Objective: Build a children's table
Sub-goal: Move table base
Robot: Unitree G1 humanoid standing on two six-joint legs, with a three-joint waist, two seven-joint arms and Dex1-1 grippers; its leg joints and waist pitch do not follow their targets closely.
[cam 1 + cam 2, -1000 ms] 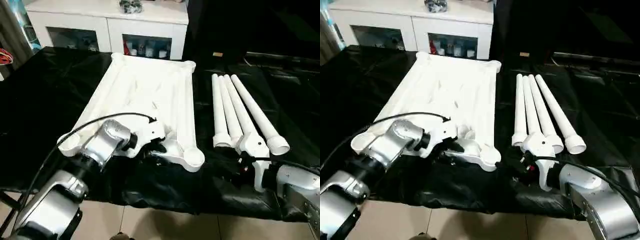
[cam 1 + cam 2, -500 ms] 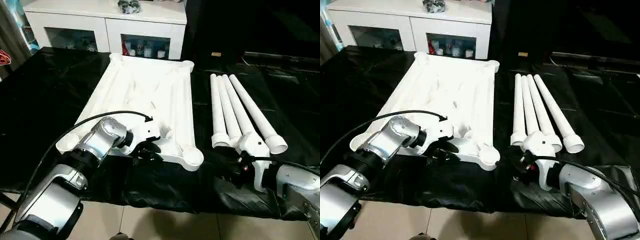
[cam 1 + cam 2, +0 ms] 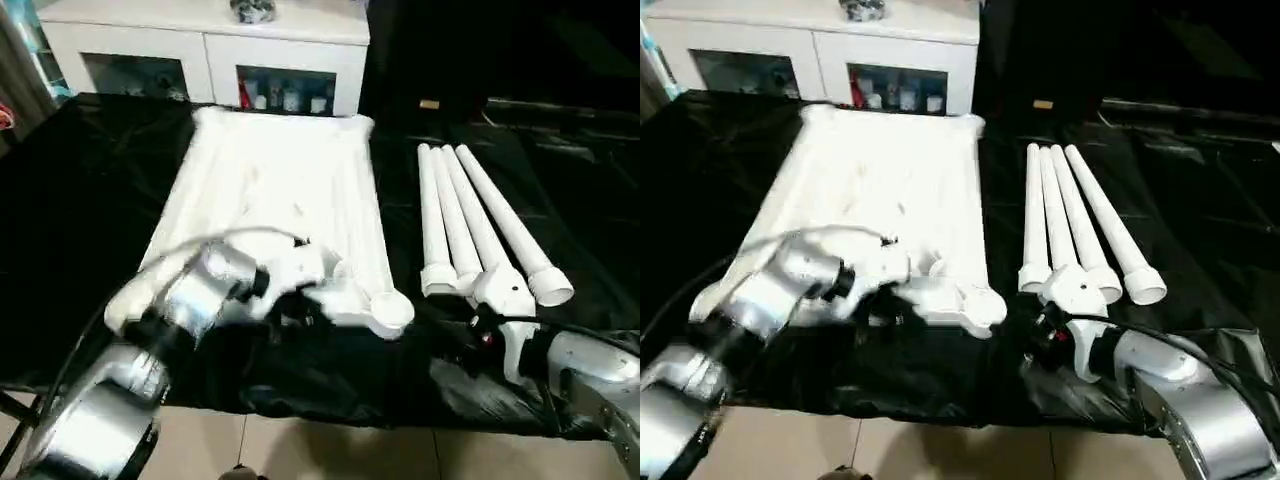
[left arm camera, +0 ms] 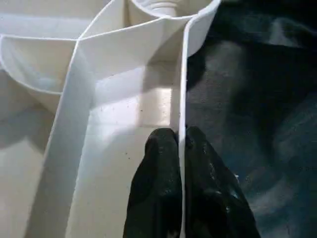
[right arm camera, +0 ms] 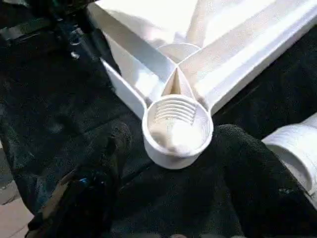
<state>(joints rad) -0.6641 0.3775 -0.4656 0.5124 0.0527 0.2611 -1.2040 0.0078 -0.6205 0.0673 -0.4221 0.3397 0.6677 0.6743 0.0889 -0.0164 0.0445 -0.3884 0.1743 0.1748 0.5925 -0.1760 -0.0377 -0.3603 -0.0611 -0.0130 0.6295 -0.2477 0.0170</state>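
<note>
White plastic tabletop [image 3: 285,190], upside down with ribs up, lies on the black-sheeted surface [image 3: 80,200].

Corner socket [image 5: 177,125]: round cup at the tabletop's near corner on my right side, with ridges inside.

Legs [image 3: 478,225]: four white tapered tubes, side by side on the surface to the right of the tabletop, wide ends toward me, apart from it.

Left hand [image 4: 181,148]: at the tabletop's near edge, just left of the corner socket; black fingers [image 4: 157,188] pinched tight on the thin outer rim wall, one finger on each side.

Right hand [image 3: 1045,335]: on the surface near the wide ends of the legs, right of the corner socket; jaws parted, holding nothing.

Cabinet [image 3: 215,50]: white, glass doors, beyond the tabletop's far edge.
</note>
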